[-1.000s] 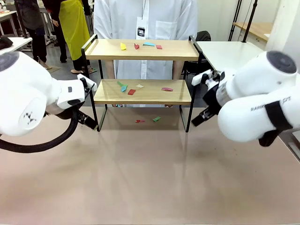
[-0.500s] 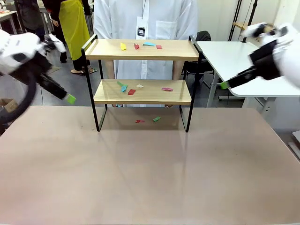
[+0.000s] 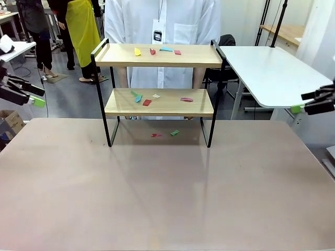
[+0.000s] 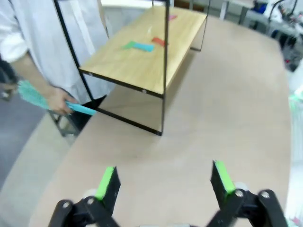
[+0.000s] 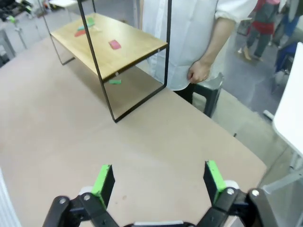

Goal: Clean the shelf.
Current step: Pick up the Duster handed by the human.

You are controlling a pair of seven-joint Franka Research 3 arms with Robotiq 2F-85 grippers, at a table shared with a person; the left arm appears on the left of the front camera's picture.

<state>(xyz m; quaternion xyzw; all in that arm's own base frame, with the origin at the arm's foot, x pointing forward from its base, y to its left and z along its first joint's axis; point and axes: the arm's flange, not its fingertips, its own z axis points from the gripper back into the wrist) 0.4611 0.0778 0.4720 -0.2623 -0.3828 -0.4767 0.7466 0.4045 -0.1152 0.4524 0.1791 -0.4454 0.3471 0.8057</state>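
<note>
The shelf (image 3: 199, 56) is seen at the far middle of the beige surface (image 3: 157, 193), with coloured scraps (image 3: 146, 102) strewn on both boards and beneath. From the left wrist, a teal duster (image 4: 33, 94) is shown gripped in the person's hand (image 4: 59, 100) at the shelf's end. The jaws of the left gripper (image 4: 164, 176) and right gripper (image 5: 158, 176) are spread wide, empty.

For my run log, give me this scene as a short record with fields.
shelf: two-tier, standing on beige table
top board scraps: four
lower board scraps: several
under shelf: red scrap, green scrap
left gripper: open, empty
right gripper: open, empty
person's hand: holds teal duster
</note>
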